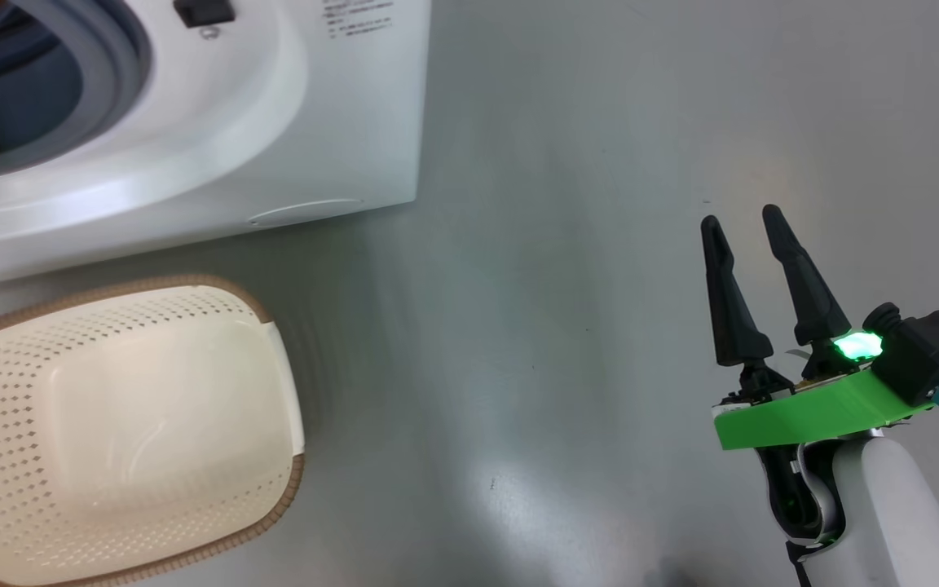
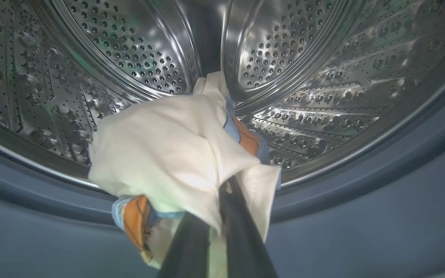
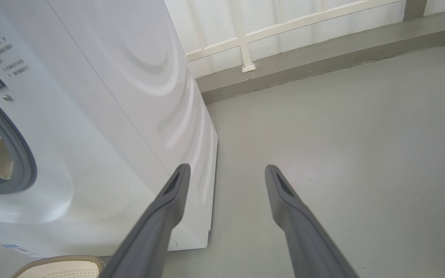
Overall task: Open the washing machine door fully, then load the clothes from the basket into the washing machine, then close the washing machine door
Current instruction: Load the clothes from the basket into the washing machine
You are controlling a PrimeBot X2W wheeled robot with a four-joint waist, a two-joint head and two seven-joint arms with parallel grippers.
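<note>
The washing machine (image 1: 217, 139) stands white on the grey floor (image 1: 559, 326), its drum (image 2: 129, 50) mouth uncovered. Just in front of the machine's lower edge sits the basket (image 1: 21, 391). The clothes (image 2: 168, 154), a cream bundle with blue and orange showing, hang in the machine's mouth above the gasket (image 2: 361, 216), pinched in the clamped left gripper (image 2: 219, 200). The right gripper (image 1: 740, 216) hovers off the machine's right side, fingers spread apart.

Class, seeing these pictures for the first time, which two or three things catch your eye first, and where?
The cream, blue and orange clothes stand out first, pinched in the shut left gripper at the mouth of the steel drum. Next comes the cream basket, empty, on the floor before the washing machine. The right gripper hangs open over the floor.
</note>
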